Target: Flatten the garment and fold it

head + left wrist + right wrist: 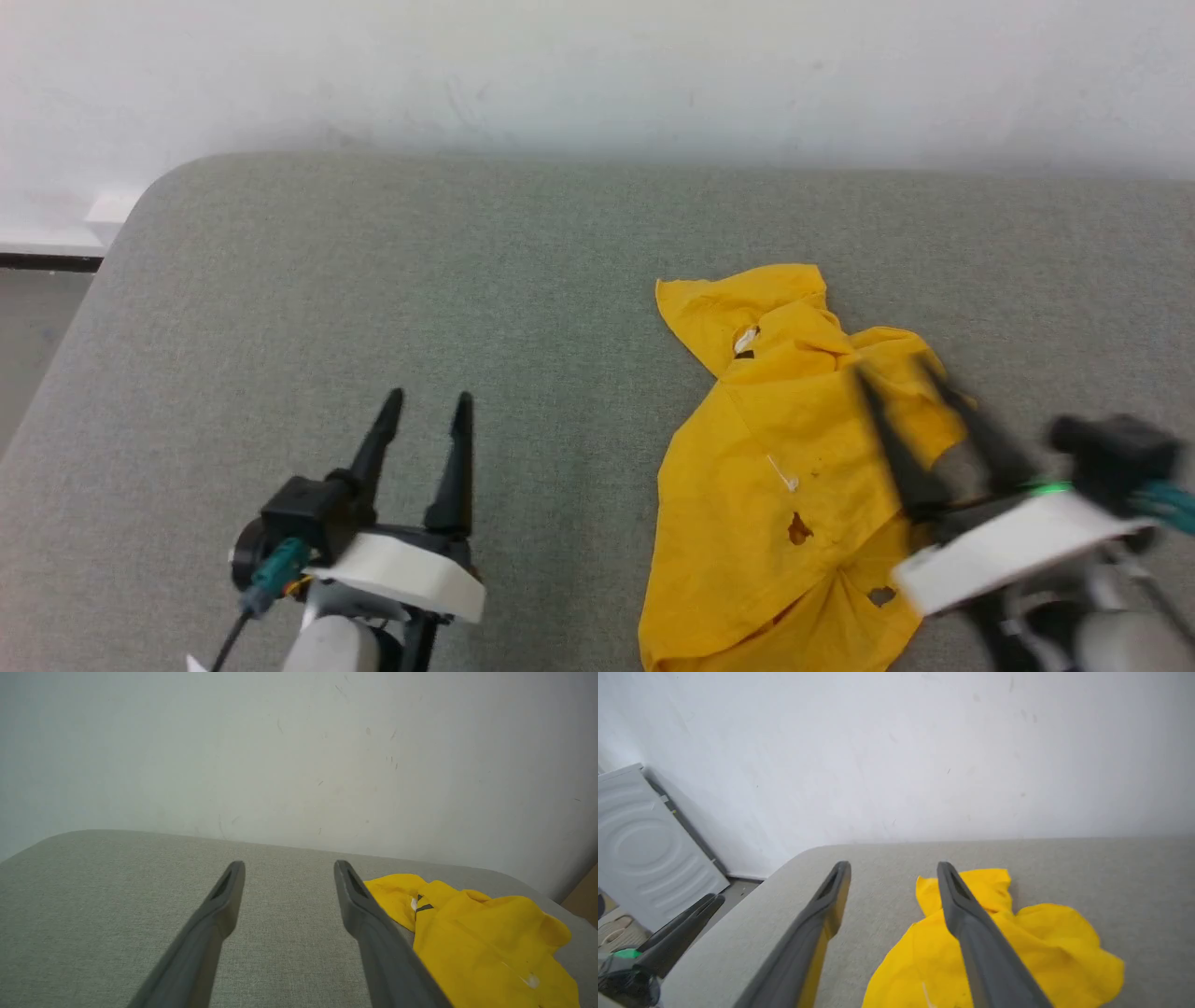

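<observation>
Flattening not yet done: garment [747, 485] lies crumpled, right side; left gripper [430, 399] and right gripper [892, 366] both spread, empty. Next I'd pinch opposite edges.

Nothing readable from my end, no text or numbers anywhere. The small white tag [744, 342] on the yellow shirt [747, 504] might be a label, way too tiny to read.

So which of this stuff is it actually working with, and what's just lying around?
In the job: yellow T-shirt; left gripper and right gripper, both open; grey fabric surface beneath.
Just there: white appliance; white wall.
</observation>
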You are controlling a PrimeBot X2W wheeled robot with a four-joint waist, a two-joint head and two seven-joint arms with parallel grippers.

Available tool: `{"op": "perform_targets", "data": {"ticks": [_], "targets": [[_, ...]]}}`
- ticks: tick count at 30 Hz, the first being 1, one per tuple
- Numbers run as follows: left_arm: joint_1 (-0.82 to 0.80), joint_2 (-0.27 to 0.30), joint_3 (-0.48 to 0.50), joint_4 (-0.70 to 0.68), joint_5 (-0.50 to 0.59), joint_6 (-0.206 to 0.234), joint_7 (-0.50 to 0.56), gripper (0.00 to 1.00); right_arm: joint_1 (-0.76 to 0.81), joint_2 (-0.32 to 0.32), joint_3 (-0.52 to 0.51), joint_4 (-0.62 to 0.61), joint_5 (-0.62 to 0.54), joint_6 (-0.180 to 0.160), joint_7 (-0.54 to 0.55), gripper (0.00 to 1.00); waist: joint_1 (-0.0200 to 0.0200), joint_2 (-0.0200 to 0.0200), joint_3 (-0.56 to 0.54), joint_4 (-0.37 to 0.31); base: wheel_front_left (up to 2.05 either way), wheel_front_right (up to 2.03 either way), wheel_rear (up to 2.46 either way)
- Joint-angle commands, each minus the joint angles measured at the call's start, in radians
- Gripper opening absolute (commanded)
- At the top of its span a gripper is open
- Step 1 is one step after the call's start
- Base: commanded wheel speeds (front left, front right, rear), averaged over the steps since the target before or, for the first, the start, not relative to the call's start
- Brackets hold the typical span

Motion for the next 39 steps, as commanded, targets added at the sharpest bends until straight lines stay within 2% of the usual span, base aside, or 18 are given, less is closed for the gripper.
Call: {"op": "perform_targets", "data": {"ticks": [1, 4, 7, 13, 17, 24, 28, 36, 37, 38, 39], "targets": [[-0.010, -0.002, -0.026, -0.003, 0.010, -0.007, -0.005, 1.00, 0.005, -0.002, -0.070, -0.009, -0.036, -0.001, -0.037, 1.00, 0.0000, -0.0001, -0.004, -0.009, 0.00, 0.00, 0.00], [-0.022, -0.002, -0.123, -0.003, 0.011, -0.013, -0.005, 1.00, 0.023, -0.002, -0.214, 0.008, -0.134, -0.001, -0.080, 1.00, 0.0000, -0.0001, -0.003, -0.022, 0.00, 0.00, 0.00], [-0.040, -0.002, -0.260, 0.015, 0.005, -0.016, -0.005, 1.00, 0.041, -0.002, -0.288, 0.054, -0.139, -0.001, -0.083, 1.00, 0.0000, -0.0001, -0.004, -0.032, 0.00, 0.00, 0.00], [-0.125, -0.002, -0.580, 0.101, -0.061, -0.017, 0.011, 1.00, 0.062, -0.002, -0.325, 0.118, -0.138, -0.001, -0.066, 1.00, 0.0000, -0.0001, 0.009, -0.056, 0.00, 0.00, 0.00], [-0.206, -0.002, -0.714, 0.179, -0.126, -0.017, 0.089, 1.00, 0.057, -0.002, -0.301, 0.137, -0.130, -0.001, -0.063, 1.00, 0.0000, -0.0001, 0.023, -0.074, 0.00, 0.00, 0.00], [-0.300, -0.002, -0.808, 0.268, -0.235, -0.015, 0.262, 1.00, 0.036, -0.002, -0.270, 0.165, -0.117, -0.001, -0.073, 1.00, 0.0000, -0.0001, 0.042, -0.104, 0.00, 0.00, 0.00], [-0.349, -0.002, -0.841, 0.297, -0.275, 0.016, 0.346, 1.00, 0.030, -0.002, -0.256, 0.175, -0.112, -0.001, -0.080, 1.00, 0.0000, -0.0001, 0.052, -0.123, 0.00, 0.00, 0.00], [-0.442, -0.002, -0.888, 0.367, -0.296, 0.113, 0.454, 1.00, 0.019, -0.002, -0.232, 0.188, -0.097, -0.001, -0.091, 1.00, 0.0000, -0.0001, 0.076, -0.160, 0.00, 0.00, 0.00], [-0.451, -0.002, -0.897, 0.373, -0.301, 0.115, 0.470, 0.95, 0.018, -0.002, -0.230, 0.190, -0.096, -0.001, -0.093, 1.00, 0.0000, -0.0001, 0.078, -0.162, 0.00, 0.00, 0.00], [-0.458, -0.002, -0.904, 0.377, -0.308, 0.112, 0.481, 0.45, 0.017, -0.002, -0.229, 0.193, -0.095, -0.001, -0.095, 1.00, 0.0000, -0.0001, 0.080, -0.165, 0.00, 0.00, 0.00], [-0.462, -0.002, -0.910, 0.378, -0.317, 0.109, 0.488, 0.08, 0.015, -0.002, -0.229, 0.195, -0.093, -0.001, -0.098, 1.00, 0.0000, -0.0001, 0.081, -0.166, 0.00, 0.00, 0.00]]}}
